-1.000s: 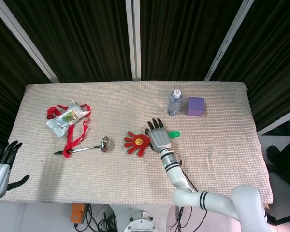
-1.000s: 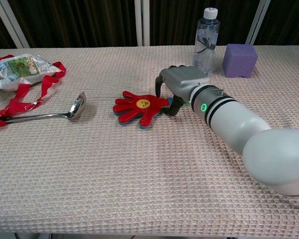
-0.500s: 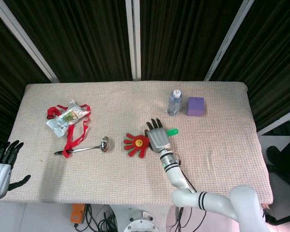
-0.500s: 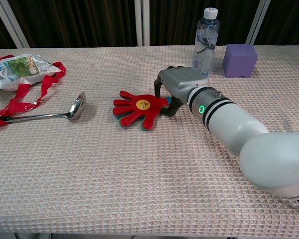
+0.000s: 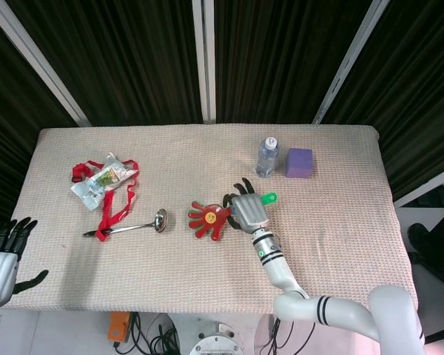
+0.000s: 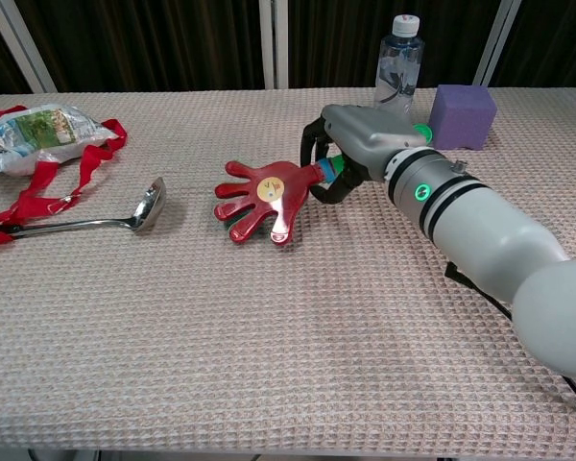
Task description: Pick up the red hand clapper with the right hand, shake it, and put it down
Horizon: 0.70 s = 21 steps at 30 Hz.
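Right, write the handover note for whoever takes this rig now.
Right hand: fingers wrapped around the green handle of the red hand clapper, which is tilted up with its handle end raised.
Left hand: off the table's near left corner, fingers spread, holding nothing.
Nearby on the table: ladle, water bottle, purple block, none touching the clapper.
Done: the grasp, and the lift is beginning.
Left: finish lifting, shake the clapper, set it back down and release.

Red clapper (image 6: 261, 200) with a yellow spot and green handle in the grey right hand (image 6: 357, 144); behind it, a purple block (image 6: 463, 116)
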Each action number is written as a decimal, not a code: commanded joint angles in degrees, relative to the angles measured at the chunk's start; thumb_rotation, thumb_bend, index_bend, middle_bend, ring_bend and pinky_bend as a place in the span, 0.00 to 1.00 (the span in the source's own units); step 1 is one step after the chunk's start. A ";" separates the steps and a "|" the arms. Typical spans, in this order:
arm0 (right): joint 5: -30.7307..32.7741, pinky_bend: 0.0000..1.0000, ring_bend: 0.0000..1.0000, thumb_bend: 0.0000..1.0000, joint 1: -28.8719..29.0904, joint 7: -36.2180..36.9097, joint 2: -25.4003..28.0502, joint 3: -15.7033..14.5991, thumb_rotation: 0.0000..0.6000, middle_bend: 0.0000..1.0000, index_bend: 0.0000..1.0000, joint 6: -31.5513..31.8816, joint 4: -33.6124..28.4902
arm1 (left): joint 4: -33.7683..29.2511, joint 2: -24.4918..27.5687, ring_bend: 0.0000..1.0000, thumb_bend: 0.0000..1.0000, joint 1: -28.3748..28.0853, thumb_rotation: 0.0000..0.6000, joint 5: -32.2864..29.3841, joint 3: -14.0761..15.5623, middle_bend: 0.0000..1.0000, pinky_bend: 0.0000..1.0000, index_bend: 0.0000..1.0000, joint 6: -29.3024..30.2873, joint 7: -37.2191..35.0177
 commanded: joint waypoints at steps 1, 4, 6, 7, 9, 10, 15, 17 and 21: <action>0.34 0.23 0.28 0.30 -2.84 5.58 4.09 0.76 1.00 0.58 0.92 -1.20 -5.80 | -0.15 -0.03 0.00 0.13 -0.05 1.00 0.07 0.02 0.05 0.00 0.08 -0.09 0.06; 0.29 0.39 0.33 0.31 -4.50 9.02 6.16 1.22 1.00 0.59 0.93 -0.82 -9.27 | -0.44 -0.03 0.00 0.13 -0.14 1.00 0.08 0.03 0.05 0.00 0.08 -0.29 0.35; -0.68 0.50 0.37 0.32 -5.62 11.73 7.13 1.38 1.00 0.60 0.94 0.03 -11.00 | -0.74 0.02 0.00 0.13 -0.22 1.00 0.11 0.03 0.05 0.00 0.08 -0.44 0.57; -1.16 0.56 0.39 0.33 -6.09 13.04 7.48 1.45 1.00 0.60 0.94 0.36 -11.65 | -0.85 0.05 0.00 0.13 -0.24 1.00 0.12 0.03 0.05 0.00 0.08 -0.47 0.69; -2.22 0.62 0.42 0.33 -7.18 16.60 8.14 1.92 1.00 0.61 0.94 1.21 -13.18 | -1.12 0.09 0.00 0.13 -0.28 1.00 0.13 0.03 0.05 0.00 0.08 -0.55 0.93; -2.47 0.65 0.43 0.33 -7.67 18.33 8.39 2.20 1.00 0.61 0.94 1.46 -13.92 | -1.23 0.11 0.00 0.13 -0.30 1.00 0.12 0.02 0.05 0.00 0.08 -0.60 1.05; -2.72 0.75 0.52 0.33 -10.05 26.94 9.88 4.32 1.00 0.65 0.99 2.40 -17.92 | -1.68 0.20 0.00 0.13 -0.45 1.00 -0.02 0.07 0.05 0.00 0.08 -1.06 1.49; -2.28 0.79 0.55 0.34 -10.91 30.25 10.32 5.70 1.00 0.66 1.00 2.96 -19.44 | -1.83 0.29 0.00 0.13 -0.48 1.00 -0.07 0.08 0.05 0.00 0.08 -1.17 1.59; -1.17 0.87 0.60 0.34 -12.46 36.25 11.58 7.66 1.00 0.66 1.00 2.72 -22.51 | -2.22 0.55 0.00 0.13 -0.48 1.00 -0.05 0.00 0.05 0.00 0.08 -1.07 1.84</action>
